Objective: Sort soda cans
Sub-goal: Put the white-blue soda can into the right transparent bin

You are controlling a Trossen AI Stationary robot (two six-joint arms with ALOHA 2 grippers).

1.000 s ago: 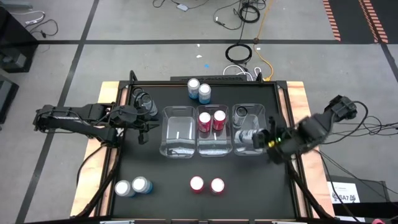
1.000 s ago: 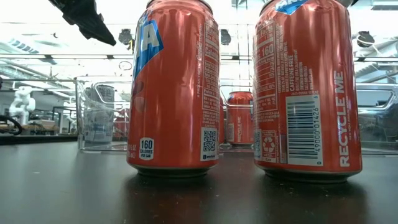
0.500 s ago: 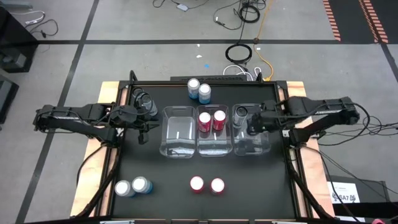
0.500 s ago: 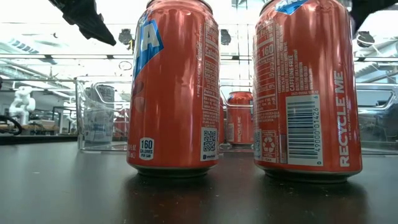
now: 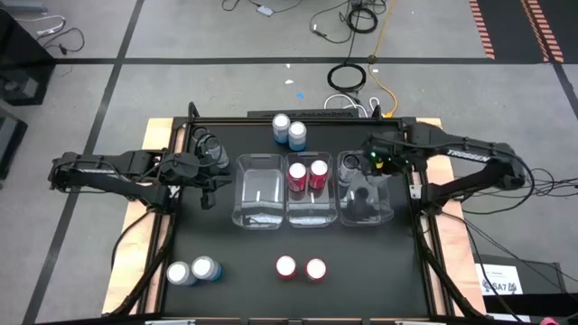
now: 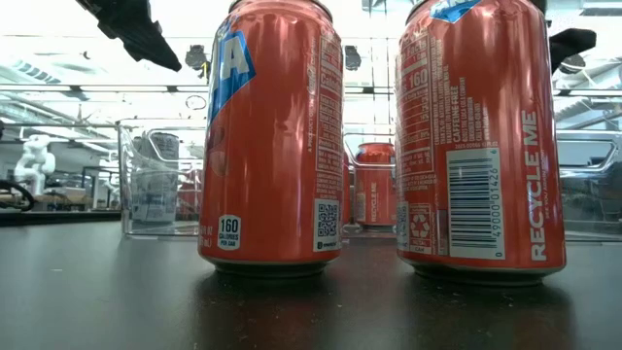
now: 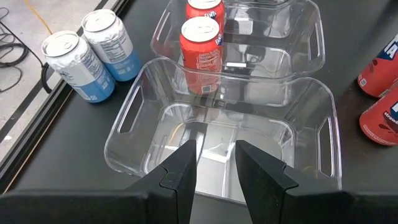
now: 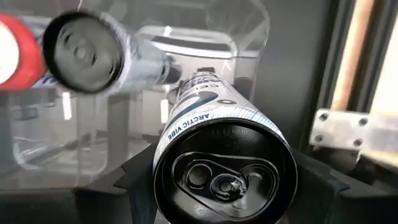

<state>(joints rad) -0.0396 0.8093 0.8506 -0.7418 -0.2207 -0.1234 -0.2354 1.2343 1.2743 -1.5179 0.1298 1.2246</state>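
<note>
My right gripper (image 5: 373,162) hangs over the right clear bin (image 5: 384,215), shut on a white, dark-topped soda can (image 8: 224,155) that it hides in the high view. Another dark-topped can (image 5: 349,163) stands in that bin. Two red cans (image 5: 307,173) stand in the middle bin, and the left bin (image 5: 259,191) holds none. Loose on the table are two red cans (image 5: 300,268), two light blue pairs (image 5: 286,129) (image 5: 191,271) and dark-topped cans (image 5: 208,144). My left gripper (image 5: 206,187) waits left of the bins, part open, holding nothing. My right gripper pinches the white can's upper wall (image 8: 168,146) just below the top rim, one finger (image 8: 134,180) on each side. The fingers come from above, pointing down along the can. The can hangs upright below them, lifted clear, over the right bin.
In the low view the two near red cans (image 6: 272,136) (image 6: 481,136) fill the foreground. The table's wooden side rails (image 5: 161,135) frame the black top. Open black surface lies between the bins and the near cans.
My right gripper has swung with the white can from beside the right bin's near right corner toward the far edge and a little left. It has tipped to point down and now hangs over the bin. The left arm has kept still.
</note>
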